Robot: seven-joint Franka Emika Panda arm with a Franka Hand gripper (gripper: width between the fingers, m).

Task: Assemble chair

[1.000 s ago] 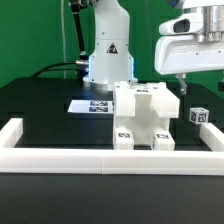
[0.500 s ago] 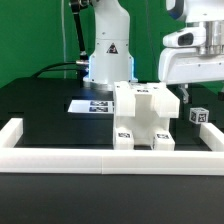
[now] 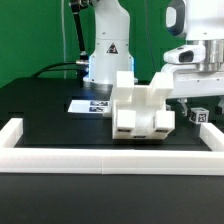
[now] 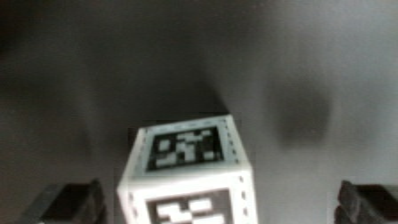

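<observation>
The partly built white chair stands mid-table in the exterior view, tilted, with tags on its lower front. My gripper hangs just at its right side in that view. A small white tagged block stands between the gripper's fingers. In the wrist view a white block with tags on its top and side stands between my fingers. It is close to one finger and far from the other. The gripper is open and holds nothing.
The marker board lies flat behind the chair. A low white border frame runs along the front and both sides of the black table. The robot base stands at the back.
My gripper has come down beside the chair's right side. The chair has tipped and shifted; its base now sits higher in the exterior view than before.
</observation>
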